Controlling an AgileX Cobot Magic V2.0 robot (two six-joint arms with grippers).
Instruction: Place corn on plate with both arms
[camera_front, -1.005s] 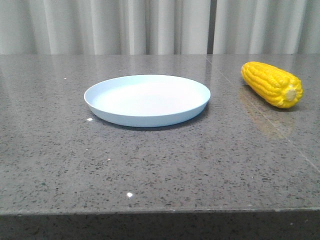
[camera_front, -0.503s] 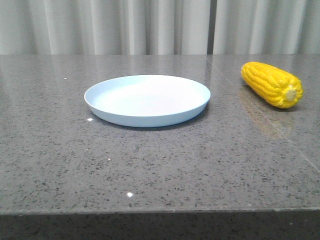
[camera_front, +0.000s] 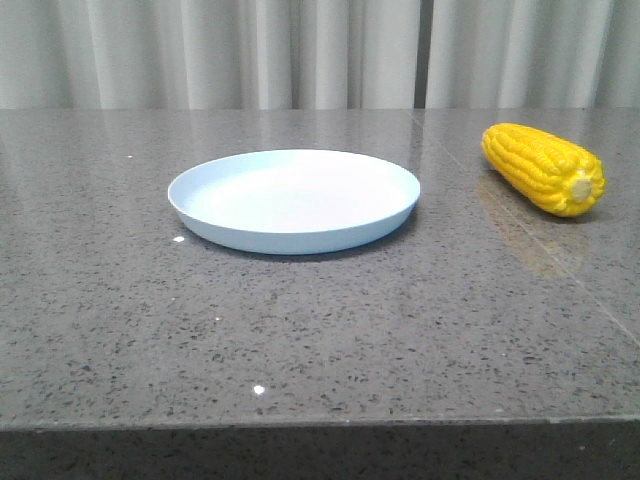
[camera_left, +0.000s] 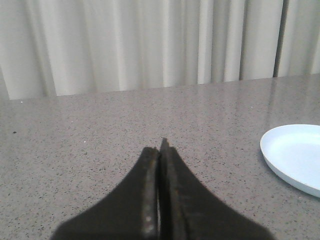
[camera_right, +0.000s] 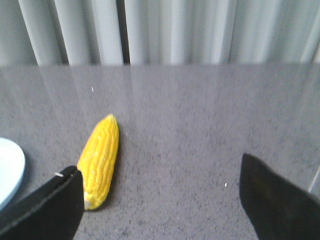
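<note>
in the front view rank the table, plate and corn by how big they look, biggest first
1. Table: fills most of the view.
2. Plate: clearly wider than the corn.
3. Corn: smallest.
Plate and corn lie at about the same depth, so nearness hardly skews this order.

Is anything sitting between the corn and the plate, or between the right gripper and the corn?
Nothing visible does. In the front view only bare table lies between the corn and the plate, which holds nothing. In the right wrist view, the open right gripper faces the corn with nothing between.
</note>
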